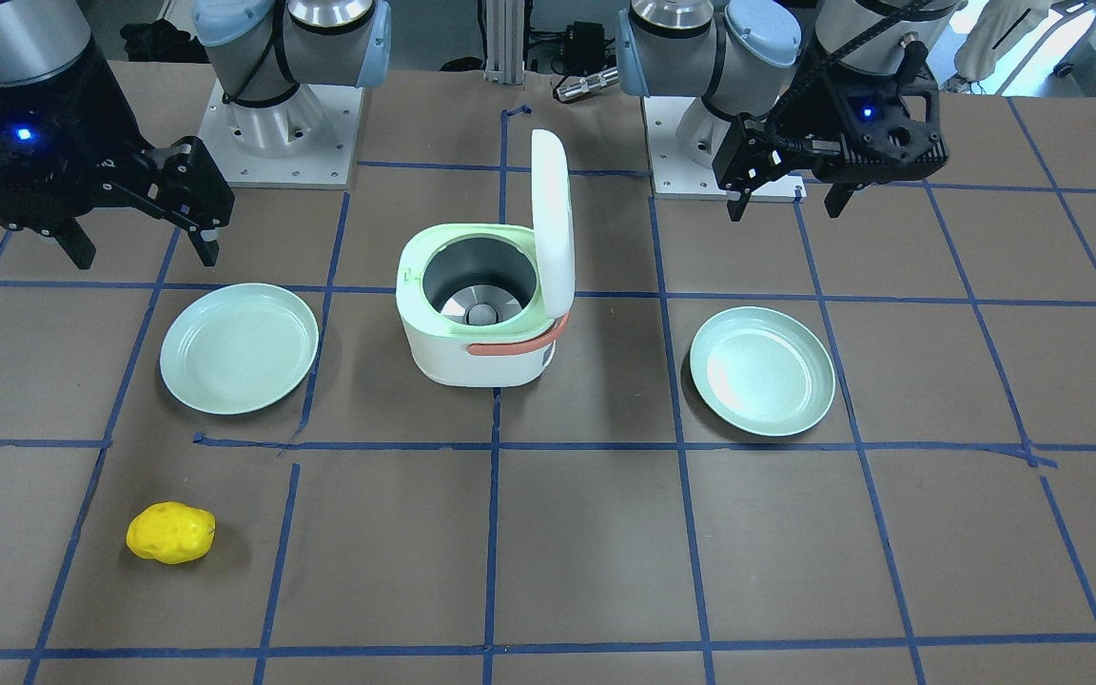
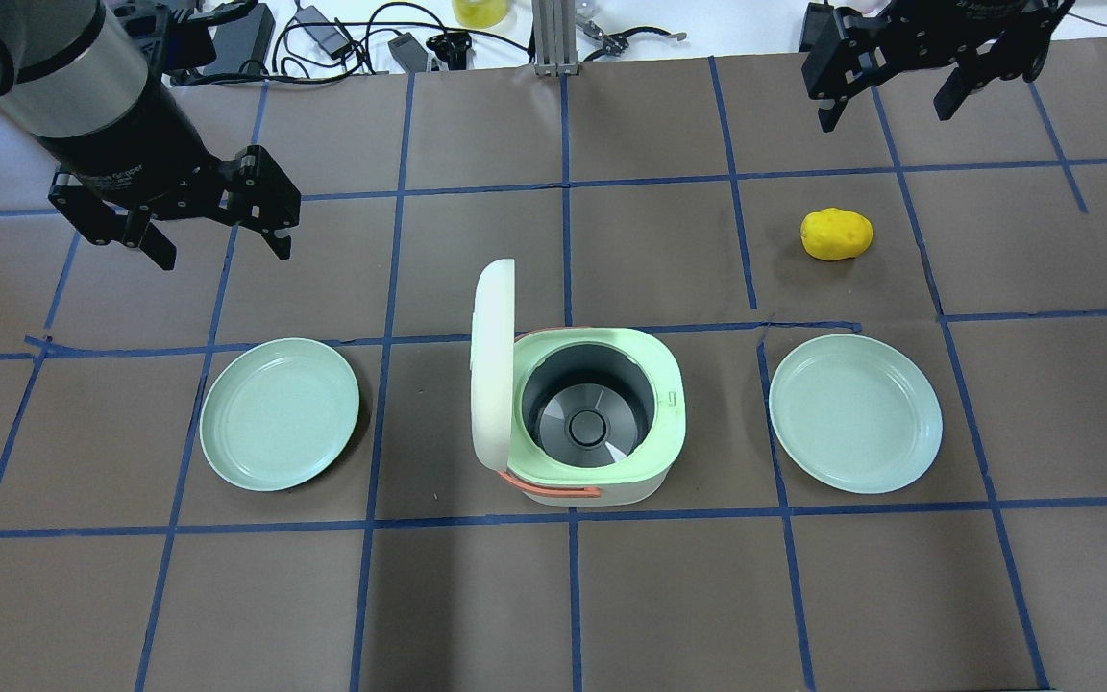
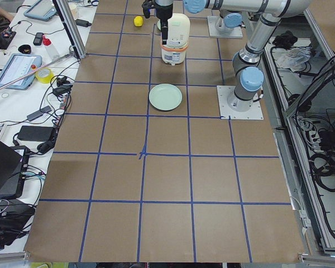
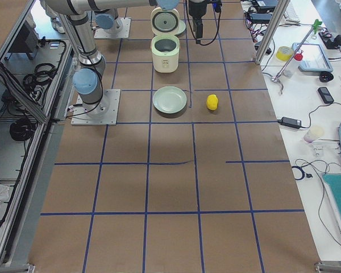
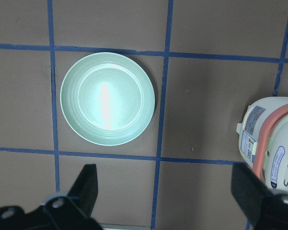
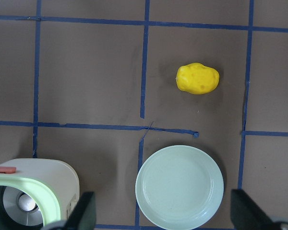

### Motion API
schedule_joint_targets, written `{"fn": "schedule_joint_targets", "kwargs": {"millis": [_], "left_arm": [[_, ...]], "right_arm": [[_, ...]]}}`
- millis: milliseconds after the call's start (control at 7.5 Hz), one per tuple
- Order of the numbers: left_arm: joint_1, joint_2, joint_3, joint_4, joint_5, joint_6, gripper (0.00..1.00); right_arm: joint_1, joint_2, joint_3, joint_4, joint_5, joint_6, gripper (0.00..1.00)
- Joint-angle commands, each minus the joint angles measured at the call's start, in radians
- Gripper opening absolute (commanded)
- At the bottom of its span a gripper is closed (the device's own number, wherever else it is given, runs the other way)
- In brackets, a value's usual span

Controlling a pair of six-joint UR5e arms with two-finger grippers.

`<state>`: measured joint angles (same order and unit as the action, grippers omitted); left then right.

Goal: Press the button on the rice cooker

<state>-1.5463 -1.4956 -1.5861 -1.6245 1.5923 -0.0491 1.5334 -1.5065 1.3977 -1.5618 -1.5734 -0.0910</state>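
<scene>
Closest to the lens, the left gripper [image 5: 164, 189] shows only two dark fingertips at the bottom of its wrist view. They are spread wide with nothing between them, and the rest is cut off. We see the right gripper [image 6: 163, 211] the same way, jaws wide apart and empty. Both hang above the table [image 2: 611, 596], apart from everything.

The rice cooker [image 2: 611, 485] stands mid-table with its white lid [image 2: 494, 365] raised upright. From overhead, the left gripper is at its 10 o'clock and the right at 1 o'clock.

We cannot pick out its button for sure. The overhead view gives mostly the top and the orange handle [image 2: 553, 492], and the left wrist view cuts the body off at the frame's edge. Stickers [image 5: 278, 167] on the cooker's wall carry print too small to read. White lettering [image 2: 116, 176] on the left wrist is too blurred to read.

A green plate [image 2: 280, 413] lies at the cooker's 9 o'clock, a second plate [image 2: 856, 413] at 3 o'clock, and a yellow lumpy toy [image 2: 836, 234] at 2 o'clock.
</scene>
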Motion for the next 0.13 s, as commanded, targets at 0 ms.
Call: {"fn": "schedule_joint_targets", "kwargs": {"millis": [0], "left_arm": [[0.000,0.000,0.000,0.000,0.000,0.000,1.00]], "right_arm": [[0.001,-0.003,0.004,0.000,0.000,0.000,1.00]]}}
